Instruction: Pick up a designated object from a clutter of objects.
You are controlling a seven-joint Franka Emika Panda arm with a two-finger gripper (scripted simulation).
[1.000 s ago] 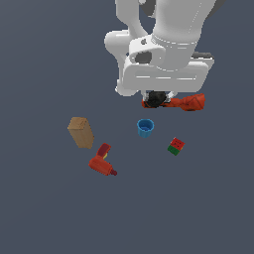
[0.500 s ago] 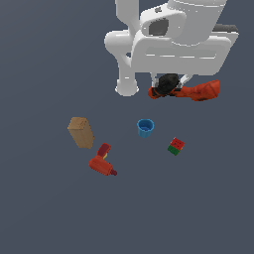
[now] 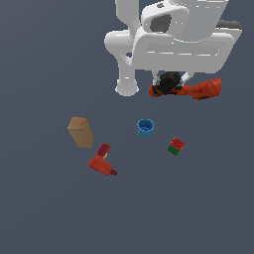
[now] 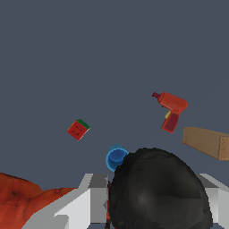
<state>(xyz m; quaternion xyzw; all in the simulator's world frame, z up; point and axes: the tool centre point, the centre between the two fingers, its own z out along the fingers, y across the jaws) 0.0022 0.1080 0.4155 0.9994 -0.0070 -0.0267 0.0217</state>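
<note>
The pincer (image 3: 171,85) is clamped on the orange-red and black object (image 3: 196,90), held up off the bench (image 3: 44,208) beneath the white arm; below lie the tan box (image 3: 81,132), blue cup (image 3: 145,127), red-and-green cube (image 3: 175,146) and red drill (image 3: 102,162), all well apart.

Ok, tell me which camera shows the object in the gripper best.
The exterior view: the object hangs under the gripper, its orange-red body and black part visible. The wrist view shows only a close black bulk and an orange-red edge of it.
</note>
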